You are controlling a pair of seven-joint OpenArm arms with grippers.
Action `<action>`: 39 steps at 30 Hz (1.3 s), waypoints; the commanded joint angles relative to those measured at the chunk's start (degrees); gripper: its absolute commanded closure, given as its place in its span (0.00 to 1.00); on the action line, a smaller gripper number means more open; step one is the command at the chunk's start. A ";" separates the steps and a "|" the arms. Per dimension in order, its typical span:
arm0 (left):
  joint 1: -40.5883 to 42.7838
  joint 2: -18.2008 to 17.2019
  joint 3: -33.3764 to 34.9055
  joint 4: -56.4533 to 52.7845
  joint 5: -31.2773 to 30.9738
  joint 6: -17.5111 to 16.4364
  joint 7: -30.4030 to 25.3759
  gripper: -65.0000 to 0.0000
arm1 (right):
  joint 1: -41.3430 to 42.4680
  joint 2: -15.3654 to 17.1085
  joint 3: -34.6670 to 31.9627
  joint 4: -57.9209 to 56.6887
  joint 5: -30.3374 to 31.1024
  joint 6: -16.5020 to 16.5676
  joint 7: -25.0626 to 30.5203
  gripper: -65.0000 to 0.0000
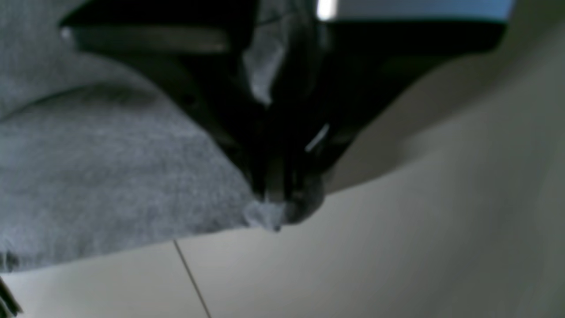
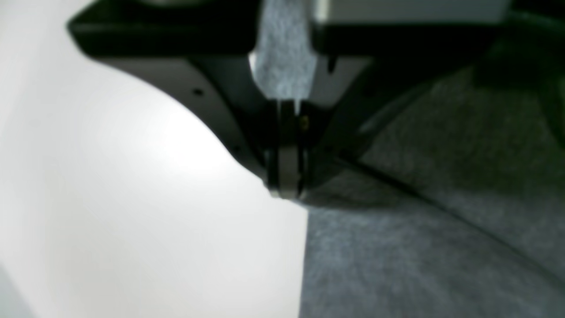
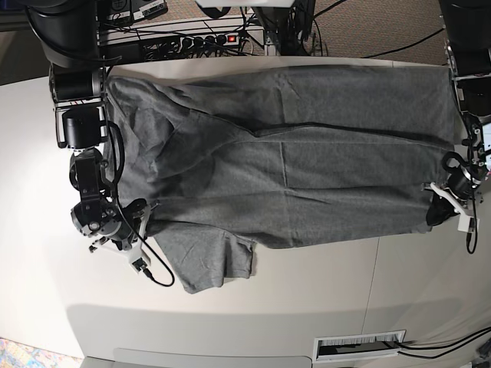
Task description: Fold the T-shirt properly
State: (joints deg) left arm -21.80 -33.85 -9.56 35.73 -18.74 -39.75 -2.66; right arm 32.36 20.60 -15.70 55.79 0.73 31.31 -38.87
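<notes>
Corners are your anchors: the left gripper point(image 1: 276, 207) pinches the T-shirt point(image 3: 291, 169) edge, the right gripper point(image 2: 286, 187) pinches the opposite edge, and grey cloth lies slack between them over the table point(image 3: 322, 299) for folding.

T-shirt point(image 3: 291, 161): soft heathered grey cloth, wrinkled | table point(image 3: 322, 299): smooth matt white | left gripper point(image 1: 276, 194): black, glossy
</notes>
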 commanded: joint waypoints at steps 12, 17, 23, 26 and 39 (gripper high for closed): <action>-1.53 -2.89 -0.33 1.14 -2.78 -0.25 -1.64 1.00 | -0.96 3.82 0.44 15.08 9.66 -0.13 -10.23 1.00; -1.55 -2.80 -0.33 1.14 -2.73 -0.25 -1.64 1.00 | -1.14 3.54 0.44 15.08 9.70 -0.24 -18.10 0.92; -1.53 -2.34 -0.33 1.14 -2.71 -0.25 -1.62 1.00 | -0.90 3.50 0.15 15.08 0.17 4.85 -5.60 0.65; -1.53 -2.14 -0.33 1.14 -2.71 -0.25 -1.62 1.00 | -0.79 3.52 -1.09 15.08 -4.39 5.68 -1.05 0.44; -1.53 -1.86 -0.33 1.14 -2.45 -0.25 -1.18 1.00 | 2.95 1.97 -3.85 -0.42 -16.39 5.51 17.25 0.44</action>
State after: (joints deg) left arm -21.80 -34.30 -9.56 35.94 -20.14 -39.72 -2.48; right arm 32.91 21.98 -19.92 54.19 -16.05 37.56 -22.94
